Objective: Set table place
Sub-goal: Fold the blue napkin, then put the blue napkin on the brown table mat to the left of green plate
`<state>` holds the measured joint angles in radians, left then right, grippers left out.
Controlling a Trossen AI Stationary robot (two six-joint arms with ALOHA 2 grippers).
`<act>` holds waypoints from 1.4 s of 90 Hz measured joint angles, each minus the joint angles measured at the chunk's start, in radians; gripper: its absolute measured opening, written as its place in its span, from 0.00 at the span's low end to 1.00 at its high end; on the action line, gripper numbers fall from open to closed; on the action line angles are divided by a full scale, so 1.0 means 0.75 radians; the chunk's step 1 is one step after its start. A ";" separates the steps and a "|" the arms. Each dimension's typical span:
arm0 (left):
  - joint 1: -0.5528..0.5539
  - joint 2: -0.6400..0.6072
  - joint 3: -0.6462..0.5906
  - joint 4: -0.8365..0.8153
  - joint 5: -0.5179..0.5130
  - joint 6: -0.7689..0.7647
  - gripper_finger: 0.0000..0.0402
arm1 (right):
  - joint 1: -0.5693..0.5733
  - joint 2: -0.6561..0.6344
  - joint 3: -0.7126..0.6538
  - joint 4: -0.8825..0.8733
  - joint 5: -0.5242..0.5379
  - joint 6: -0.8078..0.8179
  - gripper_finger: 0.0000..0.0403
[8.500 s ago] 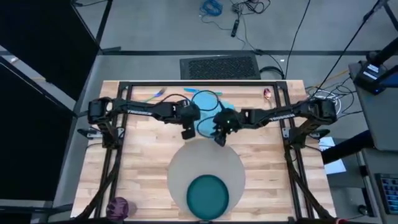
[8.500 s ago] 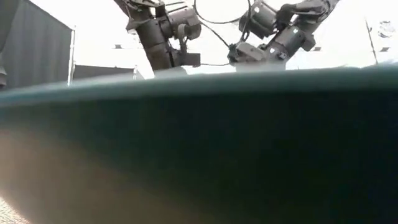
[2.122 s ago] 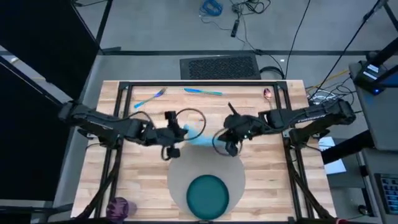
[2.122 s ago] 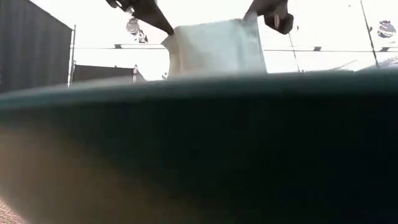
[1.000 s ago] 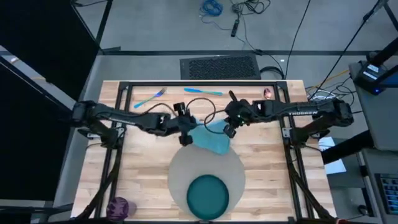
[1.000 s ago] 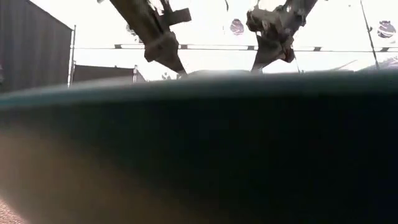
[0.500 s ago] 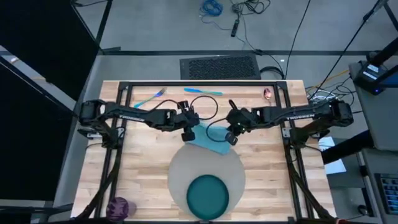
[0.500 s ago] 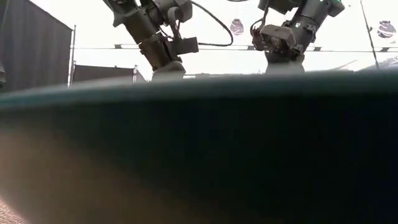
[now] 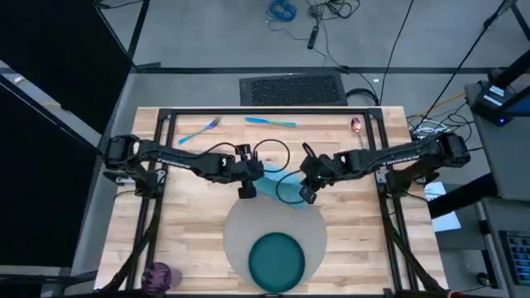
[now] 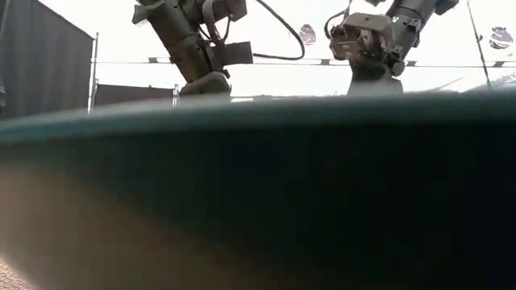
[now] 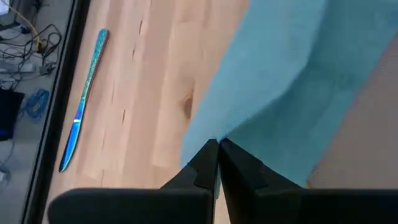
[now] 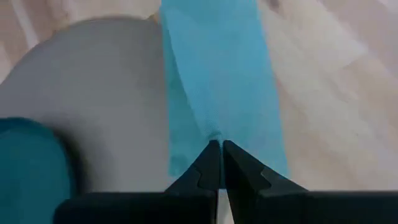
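Two dark arms reach in over the wooden desk (image 9: 190,223) from both sides and meet near its middle. The left gripper (image 9: 247,180) and the right gripper (image 9: 308,184) each pinch one end of the light blue napkin (image 9: 277,187). In the left wrist view the left gripper (image 11: 218,149) has its jaws pressed tight together on an edge of the napkin (image 11: 292,74). In the right wrist view the right gripper (image 12: 219,149) also has its jaws closed tight on the napkin (image 12: 217,81).

The napkin lies low between the two grippers, at the 12 o'clock edge of the big round grey mat (image 9: 240,228). Part of it is over the wood and part of it lies over the mat's rim. In the right wrist view the napkin looks like a long folded strip, with the grey mat (image 12: 93,93) on one side and bare wood on the other.

The dark teal plate (image 9: 277,259) sits on the mat toward 6 o'clock from the mat's middle. In the low view the plate (image 10: 258,193) fills nearly the whole picture, and the two arms show above it.

A blue fork (image 9: 197,130) lies on the desk at about 11 o'clock from the mat, and a blue knife (image 9: 270,121) lies at 12 o'clock near the far edge. The same knife (image 11: 83,99) shows in the left wrist view. The small purple cup (image 9: 156,274) stands well apart at the desk's 7 o'clock corner
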<state>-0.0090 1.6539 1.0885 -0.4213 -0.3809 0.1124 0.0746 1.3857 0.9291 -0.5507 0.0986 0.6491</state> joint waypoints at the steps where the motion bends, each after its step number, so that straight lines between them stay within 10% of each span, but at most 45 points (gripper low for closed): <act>1: 0.000 0.002 0.000 -0.001 0.003 0.000 0.00 | 0.004 0.006 0.000 0.000 -0.001 0.003 0.00; 83: 0.008 0.027 -0.173 0.165 0.301 -0.074 0.00 | 0.088 0.199 0.001 0.156 -0.169 0.103 0.02; 126: 0.011 0.027 -0.173 0.090 0.300 -0.074 0.16 | 0.081 0.198 0.001 0.161 -0.211 0.107 0.46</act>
<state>-0.0006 1.6740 0.9588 -0.3535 -0.1556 0.0570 0.1353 1.5345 0.9295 -0.4301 -0.0597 0.7293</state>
